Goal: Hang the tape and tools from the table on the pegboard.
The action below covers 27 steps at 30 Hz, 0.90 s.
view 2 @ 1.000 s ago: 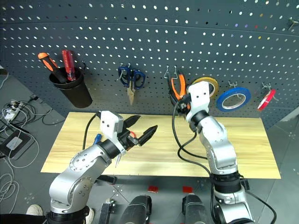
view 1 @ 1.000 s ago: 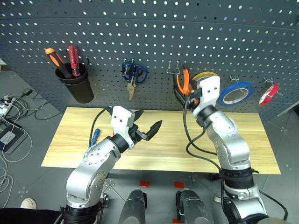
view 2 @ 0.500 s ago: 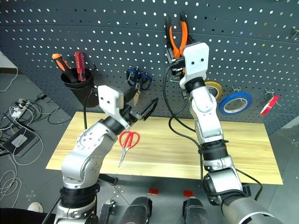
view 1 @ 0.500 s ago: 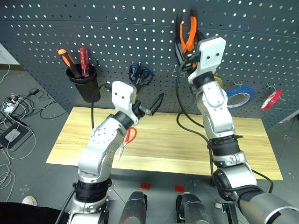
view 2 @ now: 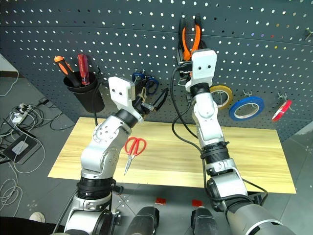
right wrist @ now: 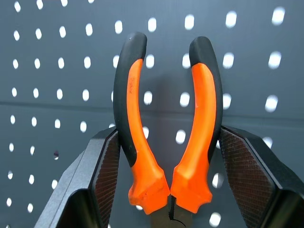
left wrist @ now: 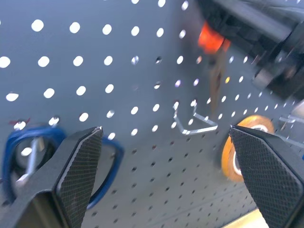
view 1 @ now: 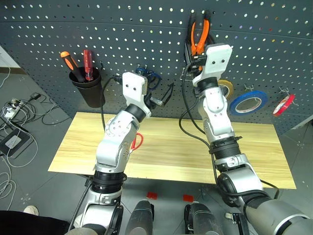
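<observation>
floor (view 1: 29,161): grey, tiled | cables (view 1: 14,110): loose at left — power strip (view 1: 6,105) among them

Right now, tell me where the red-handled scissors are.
The red scissors lie flat on the wooden table, left of centre, just below the left arm, blades toward the near edge.

Two silver arms with white wrist blocks and black fingers

Each arm is built of rounded silver-grey shells with black rings at the joints; a boxy white housing sits at each wrist. The left gripper (view 2: 152,101) and right gripper (right wrist: 166,156) have black, wedge-shaped fingers (left wrist: 78,166) with cross-hatched inner pads. Loose black cables loop from both wrists down along the forearms.
</observation>
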### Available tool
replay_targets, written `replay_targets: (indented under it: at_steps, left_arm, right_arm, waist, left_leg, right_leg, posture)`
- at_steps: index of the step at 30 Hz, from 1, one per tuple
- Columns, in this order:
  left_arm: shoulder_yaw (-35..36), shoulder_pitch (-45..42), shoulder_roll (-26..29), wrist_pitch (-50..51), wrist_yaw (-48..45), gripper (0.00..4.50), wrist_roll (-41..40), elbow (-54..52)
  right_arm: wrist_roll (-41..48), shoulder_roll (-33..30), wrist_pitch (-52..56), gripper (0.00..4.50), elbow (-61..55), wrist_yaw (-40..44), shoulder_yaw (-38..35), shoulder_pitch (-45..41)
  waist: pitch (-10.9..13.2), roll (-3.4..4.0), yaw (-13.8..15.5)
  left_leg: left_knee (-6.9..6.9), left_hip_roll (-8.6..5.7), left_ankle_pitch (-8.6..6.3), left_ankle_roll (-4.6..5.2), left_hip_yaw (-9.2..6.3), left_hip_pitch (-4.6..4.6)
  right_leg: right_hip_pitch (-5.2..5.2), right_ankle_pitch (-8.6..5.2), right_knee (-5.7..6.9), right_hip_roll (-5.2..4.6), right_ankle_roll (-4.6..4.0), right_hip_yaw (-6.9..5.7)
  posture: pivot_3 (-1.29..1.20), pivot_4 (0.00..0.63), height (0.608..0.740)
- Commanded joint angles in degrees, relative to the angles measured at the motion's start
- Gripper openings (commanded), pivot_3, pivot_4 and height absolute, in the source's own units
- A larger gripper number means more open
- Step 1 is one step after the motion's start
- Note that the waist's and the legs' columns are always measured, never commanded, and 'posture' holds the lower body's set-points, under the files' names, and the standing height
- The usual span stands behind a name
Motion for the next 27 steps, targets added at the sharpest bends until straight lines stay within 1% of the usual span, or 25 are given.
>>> replay_targets:
  at_steps: [1,7,13,15,18,24,27]
  left_arm:
    - [-0.7,0.0,-0.1,-1.4,-0.5,4.5,0.3,-1.5]
    - [-0.9,1.0,0.6,-0.7,-0.9,4.5,0.2,-2.7]
    - [-0.9,1.8,1.5,0.6,-0.8,4.5,0.3,-4.2]
    - [-1.0,1.9,1.6,0.9,-0.8,4.5,0.2,-4.5]
    - [-0.8,1.6,1.7,1.1,-0.8,4.5,0.2,-4.3]
    - [-0.7,1.7,1.7,1.2,-0.8,4.5,0.1,-4.2]
    - [-0.9,2.8,1.7,1.6,-0.9,4.5,-0.1,-5.1]
  right_arm:
    - [0.7,0.7,-3.0,2.92,-0.7,-0.5,-0.6,-1.1]
    - [0.6,1.5,-5.5,2.92,4.3,-0.3,-0.8,-1.9]
    - [1.5,1.2,-4.6,2.92,7.1,0.3,-1.4,-1.3]
    - [1.4,1.0,-4.6,3.65,7.1,0.0,-1.6,-1.1]
    - [1.5,0.8,-4.1,4.44,6.8,0.0,-1.7,-0.9]
    - [1.9,0.2,-2.1,4.44,4.1,1.5,-1.2,0.9]
    - [2.8,-0.4,0.5,4.44,-0.5,3.3,-1.1,3.8]
  waist:
    - [0.0,0.0,0.0]
    - [0.0,0.0,0.3]
    - [0.0,0.0,0.7]
    - [0.0,0.0,1.0]
    - [0.0,0.0,1.2]
    - [0.0,0.0,1.2]
    - [0.0,0.0,1.2]
  left_leg:
    - [0.0,0.0,0.0,0.0,0.0,0.0]
    - [0.0,0.0,0.01,-0.01,0.0,0.03]
    - [0.04,0.0,0.01,-0.02,0.01,0.06]
    - [0.05,0.0,0.02,-0.03,0.01,0.08]
    - [0.08,-0.01,0.02,-0.03,0.01,0.09]
    - [0.11,-0.02,0.04,-0.04,0.01,0.12]
    - [0.11,-0.02,0.04,-0.04,0.0,0.12]
  right_leg:
    - [0.0,0.0,0.01,0.0,0.0,0.0]
    - [-0.01,0.0,0.05,0.01,0.0,0.0]
    - [-0.01,0.0,0.18,0.01,0.0,0.02]
    - [-0.01,0.0,0.24,0.01,-0.01,0.03]
    - [-0.01,0.0,0.27,0.01,-0.01,0.04]
    - [0.01,0.0,0.32,0.01,-0.01,0.06]
    - [0.02,0.0,0.31,0.01,-0.01,0.05]
  posture:
    - [0.26,0.123,0.74]
    - [0.28,0.126,0.74]
    - [0.28,0.139,0.74]
    - [0.28,0.141,0.74]
    - [0.28,0.144,0.74]
    - [0.27,0.153,0.74]
    - [0.27,0.157,0.74]
